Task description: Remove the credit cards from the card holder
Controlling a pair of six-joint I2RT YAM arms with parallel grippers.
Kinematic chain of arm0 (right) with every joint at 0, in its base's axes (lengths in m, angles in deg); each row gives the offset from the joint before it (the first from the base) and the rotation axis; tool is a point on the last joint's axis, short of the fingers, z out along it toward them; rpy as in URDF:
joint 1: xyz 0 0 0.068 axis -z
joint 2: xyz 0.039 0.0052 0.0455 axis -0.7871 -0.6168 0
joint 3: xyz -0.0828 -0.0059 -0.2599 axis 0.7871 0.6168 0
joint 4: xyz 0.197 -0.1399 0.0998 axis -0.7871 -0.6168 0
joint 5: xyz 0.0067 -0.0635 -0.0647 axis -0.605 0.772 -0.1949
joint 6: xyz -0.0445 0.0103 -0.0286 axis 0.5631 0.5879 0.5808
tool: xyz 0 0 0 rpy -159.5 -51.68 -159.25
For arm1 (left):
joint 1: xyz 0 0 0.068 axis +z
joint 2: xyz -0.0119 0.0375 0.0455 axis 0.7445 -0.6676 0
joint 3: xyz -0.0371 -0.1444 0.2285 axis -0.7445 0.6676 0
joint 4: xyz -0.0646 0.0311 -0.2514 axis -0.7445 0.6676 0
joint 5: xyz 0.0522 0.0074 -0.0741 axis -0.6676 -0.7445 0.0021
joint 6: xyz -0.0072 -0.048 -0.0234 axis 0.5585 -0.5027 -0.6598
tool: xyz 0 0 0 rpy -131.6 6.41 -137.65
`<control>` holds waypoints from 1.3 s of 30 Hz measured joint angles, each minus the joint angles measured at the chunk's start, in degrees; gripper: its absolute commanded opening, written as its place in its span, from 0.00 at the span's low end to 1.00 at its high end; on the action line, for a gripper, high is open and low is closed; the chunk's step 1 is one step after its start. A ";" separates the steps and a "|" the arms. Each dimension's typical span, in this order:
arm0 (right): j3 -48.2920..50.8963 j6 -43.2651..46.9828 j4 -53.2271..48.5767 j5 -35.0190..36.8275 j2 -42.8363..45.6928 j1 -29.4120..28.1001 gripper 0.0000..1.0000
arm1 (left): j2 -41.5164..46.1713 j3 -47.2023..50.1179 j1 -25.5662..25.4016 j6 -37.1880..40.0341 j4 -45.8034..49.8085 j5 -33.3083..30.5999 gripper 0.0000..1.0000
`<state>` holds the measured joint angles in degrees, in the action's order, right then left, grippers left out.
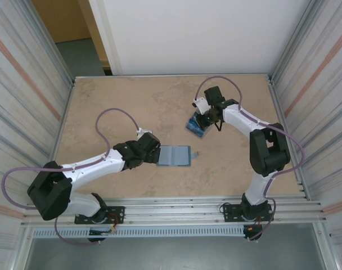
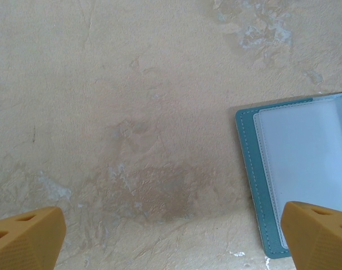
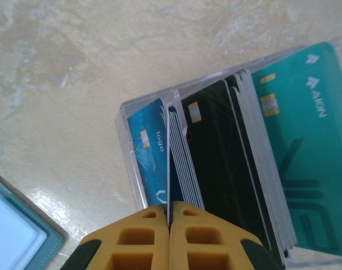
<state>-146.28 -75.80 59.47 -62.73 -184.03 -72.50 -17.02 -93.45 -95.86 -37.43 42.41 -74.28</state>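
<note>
The card holder [image 1: 175,156] lies open and flat at the table's middle, its pale lining up and a tiny tab at its right edge. My left gripper [image 1: 157,152] stands open at its left edge; in the left wrist view the card holder [image 2: 295,169] reaches under the right fingertip [image 2: 323,236], with bare table across the gripper's [image 2: 174,242] gap. My right gripper [image 3: 169,211] is shut on one thin credit card [image 3: 169,163] seen edge-on. It hangs over the pile of credit cards [image 3: 216,163] in blue, black and teal. From above, the right gripper [image 1: 207,121] sits over the pile [image 1: 196,128].
A clear shallow tray [image 3: 126,140] holds the pile of cards at the centre-right of the table. One corner of the card holder [image 3: 13,236] shows at the lower left of the right wrist view. Striped walls fence the tabletop [image 1: 131,107] left and right.
</note>
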 measured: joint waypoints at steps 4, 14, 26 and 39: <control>0.00 0.17 -0.24 -0.98 -1.22 -0.04 0.05 | 0.00 0.00 0.04 0.00 0.00 0.00 0.99; -0.15 1.20 -1.29 -1.49 -1.31 0.00 0.22 | 0.00 0.00 0.15 0.00 0.00 0.00 0.99; -0.44 1.01 -1.70 -1.75 0.22 -0.02 0.30 | 0.00 0.00 0.17 0.00 0.00 -0.02 0.99; 7.19 -4.59 0.46 -2.43 20.85 0.17 0.53 | 3.19 1.46 2.34 0.02 0.00 -0.90 0.99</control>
<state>-139.09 -80.39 59.93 -65.15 -163.17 -72.32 -13.83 -91.99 -93.52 -37.41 42.41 -75.17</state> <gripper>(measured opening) 0.500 0.987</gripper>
